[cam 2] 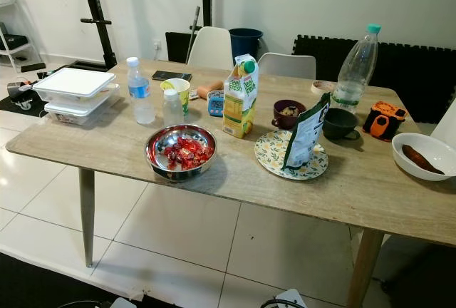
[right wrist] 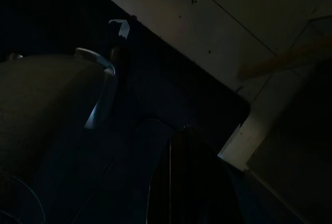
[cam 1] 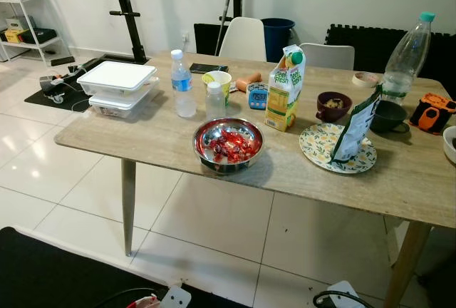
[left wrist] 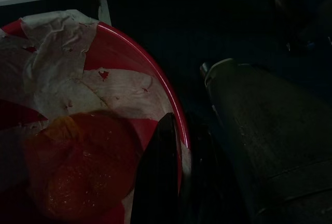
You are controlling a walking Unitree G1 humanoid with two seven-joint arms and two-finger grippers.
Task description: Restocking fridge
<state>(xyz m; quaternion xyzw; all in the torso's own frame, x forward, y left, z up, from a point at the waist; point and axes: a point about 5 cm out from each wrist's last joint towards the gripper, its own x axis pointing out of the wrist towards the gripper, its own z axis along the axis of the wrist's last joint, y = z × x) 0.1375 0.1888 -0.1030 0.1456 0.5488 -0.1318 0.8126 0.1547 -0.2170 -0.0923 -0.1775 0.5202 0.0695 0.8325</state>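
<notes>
Wooden table (cam 2: 370, 201): carries all stock awaiting the fridge; no fridge is seen.

Stacked white lidded containers (cam 2: 75, 93), at the left end of the table: judged rigid and moderately heavy; best taken one at a time by the long sides under the lid rim.

Large clear bottle (cam 2: 355, 67) with teal cap, near the far edge toward the right end: appears nearly empty, so light, thin-walled and easily crushed; to be held at mid-body.

Juice carton (cam 2: 239, 97), upright at mid-table: stiff card, likely heavy if full; to be gripped across the flat sides below the gable.

Steel bowl (cam 2: 181, 152) of red-wrapped pieces, near the front edge: smooth, slippery rim, loose contents; to be kept level.

Snack bag (cam 2: 306, 137), standing on the patterned plate (cam 2: 274, 160): soft, light; to be pinched at the top fold.

Small water bottle (cam 2: 140, 93), between the containers and the carton: firm, round, slippery; to be held at the waist.

Left gripper (left wrist: 165, 182): hanging low, one black finger seen against a red bowl (left wrist: 119, 53) lined with paper; its opening cannot be told, the bowl is held by its rim.

Right gripper (right wrist: 179, 182): idle in shade above dark matting; its opening cannot be told.
</notes>
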